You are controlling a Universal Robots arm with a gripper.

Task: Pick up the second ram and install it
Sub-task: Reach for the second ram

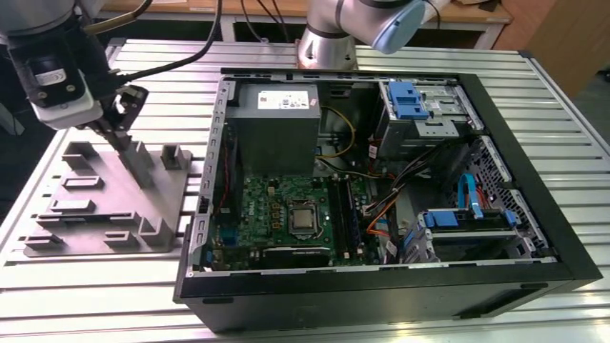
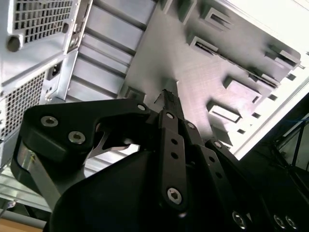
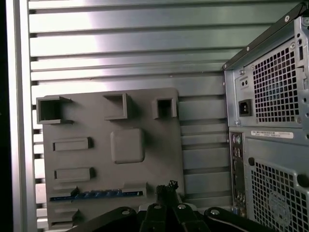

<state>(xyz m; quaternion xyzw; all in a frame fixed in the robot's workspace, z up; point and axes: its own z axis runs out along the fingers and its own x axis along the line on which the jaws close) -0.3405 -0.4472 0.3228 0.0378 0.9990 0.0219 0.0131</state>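
Silver arm [image 1: 329, 43] with pale-blue caps [image 1: 398, 25], black cables [image 1: 181, 61], black screw-studded gripper [image 2: 169, 99].

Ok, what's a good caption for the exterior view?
A black robot gripper over a grey moulded holder tray, beside an open black computer case.

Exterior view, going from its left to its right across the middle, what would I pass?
Left to right: grey moulded holder tray → green motherboard → orange cables → blue drive bracket → black case wall.

One computer case [image 1: 381, 289], one holder tray [image 1: 110, 194], one motherboard [image 1: 267, 207], one power supply [image 1: 276, 136], one ram stick [image 3: 96, 195], one end effector [image 3: 167, 186]
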